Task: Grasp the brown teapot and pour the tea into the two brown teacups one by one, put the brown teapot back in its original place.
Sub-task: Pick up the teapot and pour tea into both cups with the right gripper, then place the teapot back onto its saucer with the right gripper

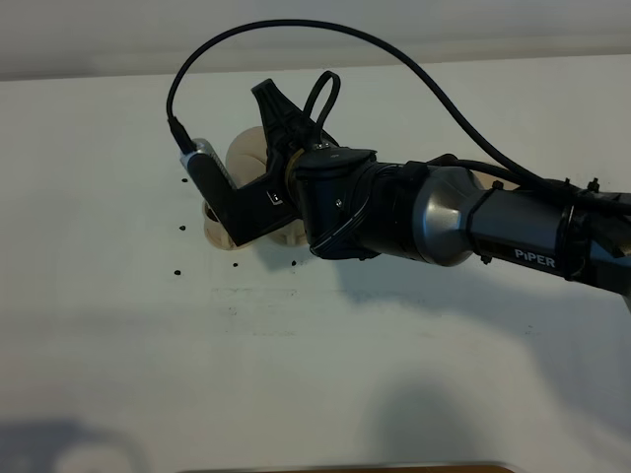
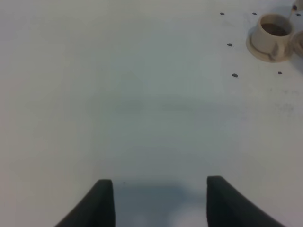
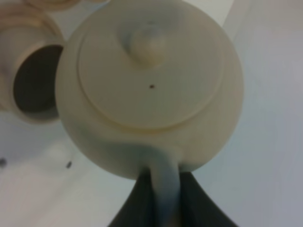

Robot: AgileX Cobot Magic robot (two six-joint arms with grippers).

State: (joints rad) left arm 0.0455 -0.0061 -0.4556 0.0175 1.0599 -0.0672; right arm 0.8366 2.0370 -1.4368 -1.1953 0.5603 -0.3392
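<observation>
My right gripper (image 3: 163,191) is shut on the loop handle of the brown teapot (image 3: 151,85), which I see from above with its knobbed lid on. In the high view the teapot (image 1: 245,153) hangs above the table at the left-middle, in front of the right gripper (image 1: 284,163). Just beside and below the teapot stands one teacup (image 3: 33,80), dark inside. The left wrist view shows that teacup (image 2: 271,34) on its saucer, far from my open left gripper (image 2: 161,203). In the high view the teacup (image 1: 215,229) is mostly hidden under the wrist. The second teacup and the original place are hidden.
A beige rim (image 3: 52,4) shows at the edge of the right wrist view; I cannot tell what it belongs to. Small dark dots (image 1: 183,229) mark the white table (image 1: 394,374). The right arm (image 1: 513,232) and its cable stretch in from the right.
</observation>
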